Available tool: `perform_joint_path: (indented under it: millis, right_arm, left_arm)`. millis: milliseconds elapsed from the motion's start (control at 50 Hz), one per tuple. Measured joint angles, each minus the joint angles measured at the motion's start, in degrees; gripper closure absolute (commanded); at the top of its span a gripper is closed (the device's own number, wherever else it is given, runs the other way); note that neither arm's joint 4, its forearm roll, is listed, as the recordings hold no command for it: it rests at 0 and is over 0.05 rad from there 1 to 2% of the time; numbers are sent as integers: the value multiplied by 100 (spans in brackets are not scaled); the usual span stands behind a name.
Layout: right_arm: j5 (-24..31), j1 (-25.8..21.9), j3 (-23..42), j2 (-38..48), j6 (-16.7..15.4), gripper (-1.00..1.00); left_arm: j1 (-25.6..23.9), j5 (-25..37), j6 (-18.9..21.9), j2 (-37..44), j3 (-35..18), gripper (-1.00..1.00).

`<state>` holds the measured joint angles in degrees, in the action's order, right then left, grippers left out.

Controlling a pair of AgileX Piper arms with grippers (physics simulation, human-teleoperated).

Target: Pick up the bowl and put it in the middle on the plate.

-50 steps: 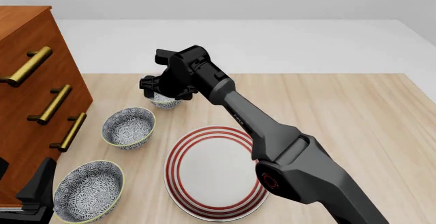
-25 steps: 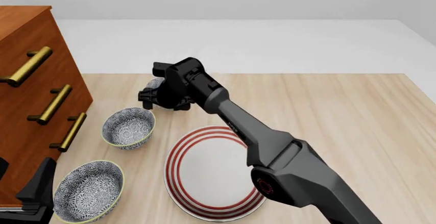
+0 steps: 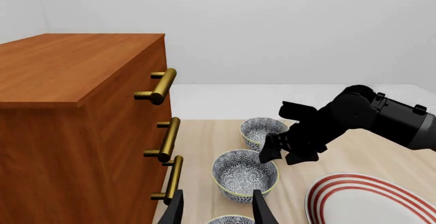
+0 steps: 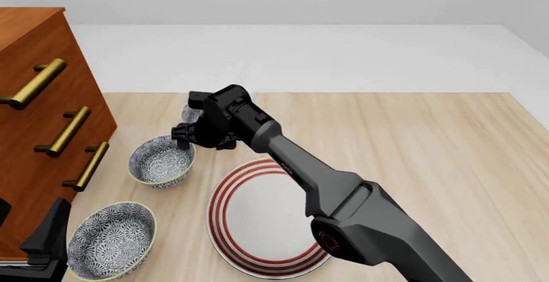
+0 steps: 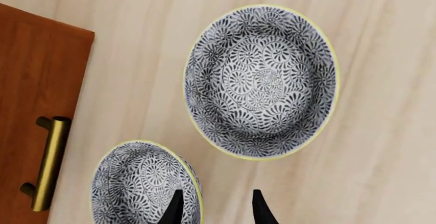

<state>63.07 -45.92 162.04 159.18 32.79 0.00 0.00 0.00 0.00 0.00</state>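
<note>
Black fingers on the right gripper (image 5: 216, 208) are parted with nothing between them, so it's released and empty as far as I can see. It hangs above the table (image 4: 429, 153), reached way over to the left side.

Going out from there: the bowl (image 4: 161, 160), the one with the yellow-green rim, sits on the wood a bit left of the gripper and closer to the robot. From the front the gripper looks level with the bowl's far-right edge, not over its centre. In the right wrist view the bowl is at the lower left, by the left fingertip. It's round, so no long axis to fuss over; any bit of rim works.

My guess is the move is a short shift left and toward the robot, then down onto the rim.

Watch the lookalikes: a greyer-rimmed bowl (image 4: 190, 112) just behind the gripper, a wider bowl (image 4: 112, 240) nearer the robot. The plate (image 4: 249, 230) is just beside the bowl, on its right.

The left gripper (image 3: 218, 211) hangs by the dresser (image 4: 43, 102), fingers apart, holding nothing. The right one is clearly the closer one.
</note>
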Motion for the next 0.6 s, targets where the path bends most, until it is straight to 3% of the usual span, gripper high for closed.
perform_joint_path:
  millis: [580, 600]
  right_arm:
    - [-32, -116, 5, 275, -16, -100]
    - [-33, -116, 5, 283, -20, 100]
  left_arm:
    - [0, 0, 0, 0, 0, -100]
    - [0, 0, 0, 0, 0, -100]
